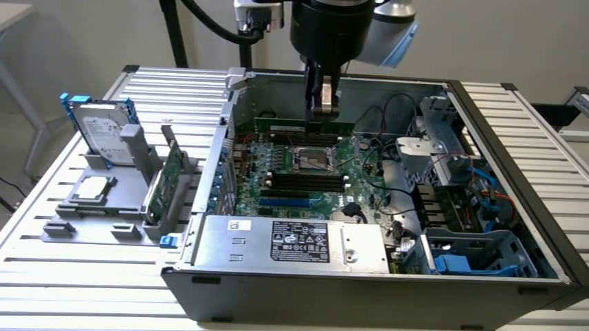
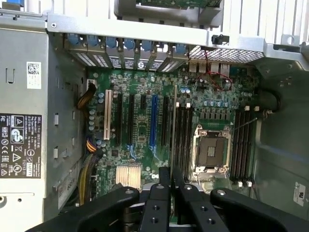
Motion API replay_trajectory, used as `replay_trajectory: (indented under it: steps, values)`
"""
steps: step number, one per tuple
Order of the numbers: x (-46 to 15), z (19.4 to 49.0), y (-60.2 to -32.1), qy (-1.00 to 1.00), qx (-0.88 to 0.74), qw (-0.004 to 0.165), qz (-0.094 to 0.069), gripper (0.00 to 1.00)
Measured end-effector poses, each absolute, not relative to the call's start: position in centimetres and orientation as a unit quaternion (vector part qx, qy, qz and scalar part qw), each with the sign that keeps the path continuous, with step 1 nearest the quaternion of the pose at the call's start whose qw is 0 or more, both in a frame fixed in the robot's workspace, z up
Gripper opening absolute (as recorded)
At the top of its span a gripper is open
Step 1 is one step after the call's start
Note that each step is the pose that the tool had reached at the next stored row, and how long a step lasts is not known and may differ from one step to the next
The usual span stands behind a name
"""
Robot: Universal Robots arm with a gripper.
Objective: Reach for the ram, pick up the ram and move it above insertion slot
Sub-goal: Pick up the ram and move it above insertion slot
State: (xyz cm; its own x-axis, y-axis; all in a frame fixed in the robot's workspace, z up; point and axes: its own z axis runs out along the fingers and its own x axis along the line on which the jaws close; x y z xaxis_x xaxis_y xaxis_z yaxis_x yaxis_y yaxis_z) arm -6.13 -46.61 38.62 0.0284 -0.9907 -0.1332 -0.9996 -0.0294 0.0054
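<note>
My gripper hangs above the open computer case, over the middle of the motherboard. It is shut on the ram, a long thin green stick held level just below the fingers. In the wrist view the fingers are pressed together and the ram runs away from them edge-on as a thin line. That line lies beside the black memory slots to one side of the CPU socket. In the exterior view the black slots lie below the ram.
A grey holder on the exterior view's left carries a hard drive in a blue frame, a green expansion card and a processor chip. The power supply fills the case front. Cables and a drive cage crowd the right.
</note>
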Motion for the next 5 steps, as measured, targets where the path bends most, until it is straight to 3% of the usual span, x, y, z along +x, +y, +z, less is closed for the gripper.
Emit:
replay_trajectory:
  steps: [5]
  values:
    - [-6.14, 38.62, -46.60, 0.695, -0.716, 0.045, 0.050, 0.14]
